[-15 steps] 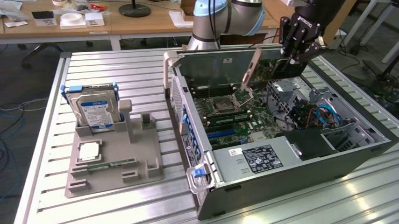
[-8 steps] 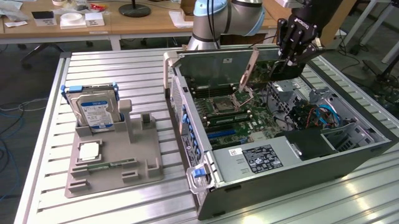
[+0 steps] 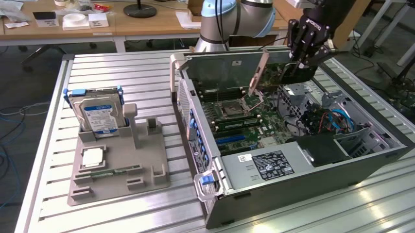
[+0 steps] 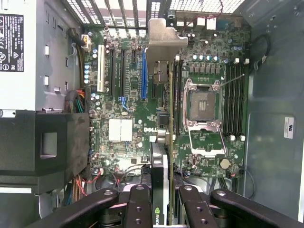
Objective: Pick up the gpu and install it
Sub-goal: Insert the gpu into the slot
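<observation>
gpu (image 4: 159,166) — thin, dark, edge-on, aloft

Robotics lab; slatted metal bench (image 3: 129,73), wooden desks (image 3: 155,22), opened computer case (image 3: 292,189).

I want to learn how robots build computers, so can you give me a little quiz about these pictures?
1. True or false: the gripper holds the gpu above the open computer case.
2. What stands in the grey holder on the table? A) hard drive B) mug C) fan
3. Fill the gap: the hard drive's label is blue and ____.
Key: 1 true; 2 A; 3 white.
</observation>
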Controlling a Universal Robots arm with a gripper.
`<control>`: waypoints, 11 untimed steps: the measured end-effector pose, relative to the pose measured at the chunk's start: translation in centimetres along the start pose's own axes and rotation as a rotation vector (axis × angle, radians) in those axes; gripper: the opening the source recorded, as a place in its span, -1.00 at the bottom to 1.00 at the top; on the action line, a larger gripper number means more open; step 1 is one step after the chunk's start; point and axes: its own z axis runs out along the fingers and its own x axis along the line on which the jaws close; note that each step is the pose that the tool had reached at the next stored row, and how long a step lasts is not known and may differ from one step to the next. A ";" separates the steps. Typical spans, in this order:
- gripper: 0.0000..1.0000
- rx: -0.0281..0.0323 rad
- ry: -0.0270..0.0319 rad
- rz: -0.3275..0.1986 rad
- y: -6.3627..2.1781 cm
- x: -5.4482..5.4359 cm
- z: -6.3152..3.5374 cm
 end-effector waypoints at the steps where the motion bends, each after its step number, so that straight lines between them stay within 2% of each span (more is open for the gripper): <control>1: -0.47 0.0000 -0.0002 0.000 0.09 0.0 0.02; 8: -0.47 0.0000 0.0001 0.000 1.14 -0.1 0.19; 11: -0.47 -0.0002 0.0022 0.000 1.48 -0.1 0.48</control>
